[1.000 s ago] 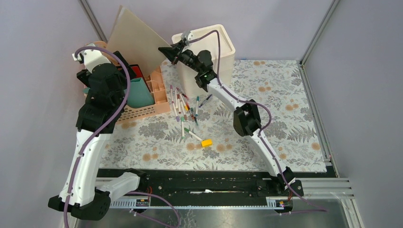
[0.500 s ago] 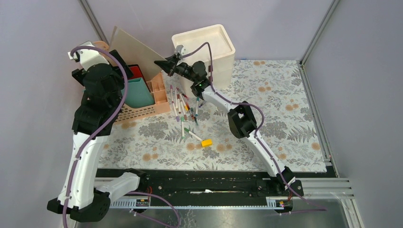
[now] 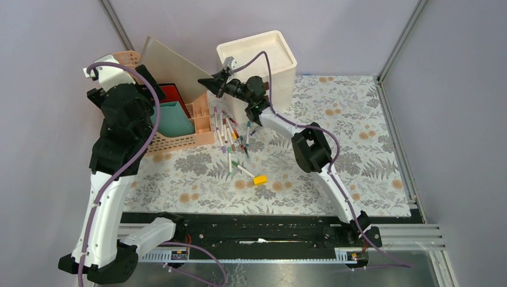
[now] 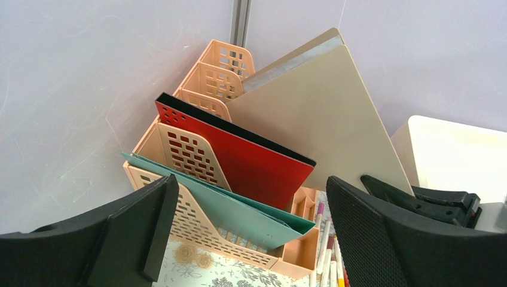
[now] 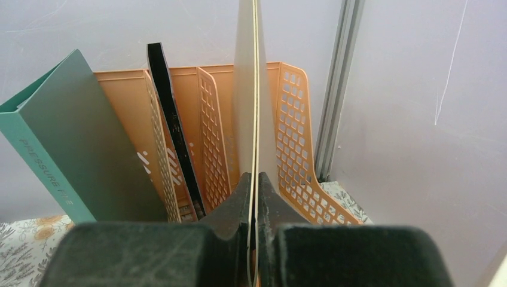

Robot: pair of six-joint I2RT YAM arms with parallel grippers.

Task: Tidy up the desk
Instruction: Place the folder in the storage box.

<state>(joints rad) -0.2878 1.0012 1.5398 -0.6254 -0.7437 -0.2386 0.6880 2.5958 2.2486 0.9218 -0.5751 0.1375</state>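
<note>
Right gripper [image 5: 254,188]: is clamping tight on the beige folder [image 5: 246,89] standing in the peach file rack [image 5: 296,131].
Left gripper [image 4: 251,194]: is hovering, jaws gaping wide, facing that rack.

Left arm [image 3: 122,128] hides part of the peach rack [image 3: 179,142] and the desk's [image 3: 359,137] left edge

Swung the right gripper [image 3: 210,84] down, off the edge of the bin [image 3: 263,57]. Carried the folder [image 3: 173,63], clamped between its fingers, down along with it. Sits deeper in the rack [image 3: 179,140] ahead of those fingers now, top corner lower than a second ago. Kept the left gripper [image 4: 248,203] nearly still, beside the rack.
</note>
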